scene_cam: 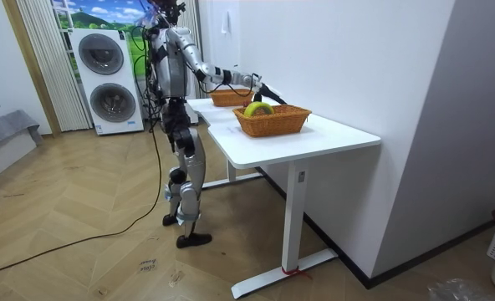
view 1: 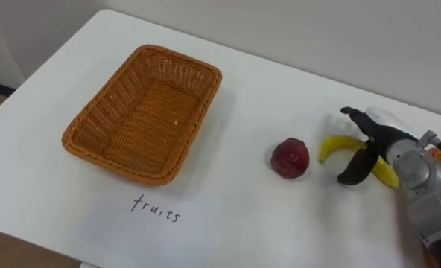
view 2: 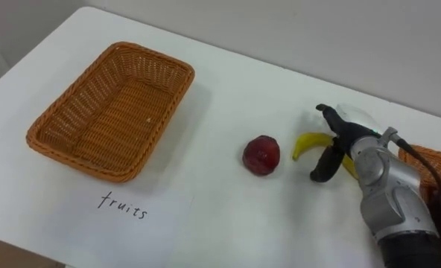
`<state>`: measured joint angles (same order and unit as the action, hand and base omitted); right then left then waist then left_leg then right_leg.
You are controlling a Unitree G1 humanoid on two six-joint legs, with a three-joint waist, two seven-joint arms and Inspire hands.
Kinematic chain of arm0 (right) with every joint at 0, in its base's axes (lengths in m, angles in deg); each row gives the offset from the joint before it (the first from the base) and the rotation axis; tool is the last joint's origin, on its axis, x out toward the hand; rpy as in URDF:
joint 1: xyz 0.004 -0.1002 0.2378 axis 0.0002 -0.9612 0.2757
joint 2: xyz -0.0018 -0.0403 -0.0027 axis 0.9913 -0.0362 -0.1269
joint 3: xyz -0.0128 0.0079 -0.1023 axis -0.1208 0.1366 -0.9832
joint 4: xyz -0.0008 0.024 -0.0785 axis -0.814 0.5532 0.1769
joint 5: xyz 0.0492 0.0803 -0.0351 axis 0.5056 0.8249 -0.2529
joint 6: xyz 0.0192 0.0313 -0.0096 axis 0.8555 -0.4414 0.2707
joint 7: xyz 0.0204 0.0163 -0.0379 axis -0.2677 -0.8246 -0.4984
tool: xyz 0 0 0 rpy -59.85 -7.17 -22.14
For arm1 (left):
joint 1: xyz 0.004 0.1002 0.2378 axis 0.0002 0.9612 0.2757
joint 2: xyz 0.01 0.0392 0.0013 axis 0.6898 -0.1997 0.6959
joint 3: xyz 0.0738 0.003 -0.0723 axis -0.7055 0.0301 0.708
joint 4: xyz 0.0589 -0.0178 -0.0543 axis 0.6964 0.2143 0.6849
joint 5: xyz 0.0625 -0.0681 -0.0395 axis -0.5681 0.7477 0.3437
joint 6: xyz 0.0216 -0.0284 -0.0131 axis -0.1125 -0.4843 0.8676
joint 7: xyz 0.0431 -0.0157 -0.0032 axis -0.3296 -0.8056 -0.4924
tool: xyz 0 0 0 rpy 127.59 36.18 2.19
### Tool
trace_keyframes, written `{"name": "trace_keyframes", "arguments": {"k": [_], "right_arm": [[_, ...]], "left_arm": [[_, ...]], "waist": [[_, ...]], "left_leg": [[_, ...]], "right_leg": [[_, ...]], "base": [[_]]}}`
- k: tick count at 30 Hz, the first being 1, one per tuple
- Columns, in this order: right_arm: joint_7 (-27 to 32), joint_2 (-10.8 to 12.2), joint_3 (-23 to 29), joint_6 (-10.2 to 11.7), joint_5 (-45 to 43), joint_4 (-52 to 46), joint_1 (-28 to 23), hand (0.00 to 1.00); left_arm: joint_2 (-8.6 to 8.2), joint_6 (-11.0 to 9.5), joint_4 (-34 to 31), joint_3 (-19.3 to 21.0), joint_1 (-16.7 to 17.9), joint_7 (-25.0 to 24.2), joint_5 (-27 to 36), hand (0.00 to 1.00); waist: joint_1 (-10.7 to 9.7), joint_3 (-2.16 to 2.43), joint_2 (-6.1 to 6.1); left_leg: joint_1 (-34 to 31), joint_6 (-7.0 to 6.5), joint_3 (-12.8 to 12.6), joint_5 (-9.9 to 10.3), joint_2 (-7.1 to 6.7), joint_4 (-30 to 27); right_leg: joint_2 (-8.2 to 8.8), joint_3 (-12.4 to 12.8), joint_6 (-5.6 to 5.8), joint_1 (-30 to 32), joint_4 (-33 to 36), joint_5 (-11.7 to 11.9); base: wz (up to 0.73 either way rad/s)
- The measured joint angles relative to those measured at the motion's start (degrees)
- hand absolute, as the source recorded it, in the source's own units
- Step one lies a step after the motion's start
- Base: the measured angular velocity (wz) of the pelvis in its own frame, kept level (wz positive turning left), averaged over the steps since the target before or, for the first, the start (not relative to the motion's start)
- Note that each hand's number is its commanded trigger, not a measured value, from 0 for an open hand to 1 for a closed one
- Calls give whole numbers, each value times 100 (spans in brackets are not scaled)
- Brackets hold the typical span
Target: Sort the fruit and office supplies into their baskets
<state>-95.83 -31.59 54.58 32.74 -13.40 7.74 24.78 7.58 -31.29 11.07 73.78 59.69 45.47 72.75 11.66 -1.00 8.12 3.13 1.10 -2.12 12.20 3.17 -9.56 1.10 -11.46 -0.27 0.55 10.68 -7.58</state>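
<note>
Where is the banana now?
The banana lies on the white table, right side of the eye views, just right of the red apple, straddled by the right robot hand.

- White table (scene_cam: 331,138): rectangular top on white legs, rear edge set against the wall.
- Paper sheet (view 1: 157,208): handwritten in dark ink, lying flat near the table's front edge, toward its left corner.
- White wall (scene_cam: 356,50): plain, running along the table's rear edge.
- Two front-loading washing machines (scene_cam: 107,79): stacked one on the other, beyond the table's far end, at the room view's left.
- Landscape picture (scene_cam: 97,15): directly above the machines.
- Pale slatted curtain (scene_cam: 38,58): just beside the machines, on their left.
- Grey seat (scene_cam: 1,130): at the room view's left edge, partly cut off.
- Herringbone wooden floor (scene_cam: 80,251): under and around the table.
</note>
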Motion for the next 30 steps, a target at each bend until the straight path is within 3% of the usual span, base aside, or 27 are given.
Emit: {"name": "trace_keyframes", "arguments": {"k": [13,14,15,16,24,30], "right_arm": [[396,-13,-65,227,376,703,269,0],[400,-17,-80,241,413,741,292,7],[400,-24,-121,257,484,798,340,44],[399,-63,-196,279,572,825,369,100],[-176,-282,-438,325,871,873,372,100],[87,-292,-496,235,843,1085,377,100]], "left_arm": [[45,-28,1,-237,-1,98,0,0],[50,-29,2,-238,-2,97,-2,0],[62,-28,3,-240,-30,97,-8,0],[70,-28,3,-240,-34,95,-8,0],[129,-27,2,-239,-51,18,-5,0],[165,-24,31,-243,-136,-56,-1,0]], "waist": [[24,-2,-33],[16,-1,-35],[-24,0,-35],[-27,1,-36],[-39,32,-5],[60,46,-15]], "left_leg": [[-69,4,80,0,-5,-7],[-71,4,90,0,-6,-11],[-95,4,133,0,-11,-25],[-106,7,140,-1,-14,-29],[-100,17,151,-10,-13,-27],[-94,31,240,-19,-4,-26]], "right_leg": [[20,-138,-18,-3,17,16],[21,-145,-18,-5,16,16],[27,-177,-18,-5,16,16],[32,-195,-18,2,15,16],[29,-212,-24,-5,12,19],[24,-302,-28,-48,-5,22]], "base": [[3],[8],[9],[9],[1],[7]]}}
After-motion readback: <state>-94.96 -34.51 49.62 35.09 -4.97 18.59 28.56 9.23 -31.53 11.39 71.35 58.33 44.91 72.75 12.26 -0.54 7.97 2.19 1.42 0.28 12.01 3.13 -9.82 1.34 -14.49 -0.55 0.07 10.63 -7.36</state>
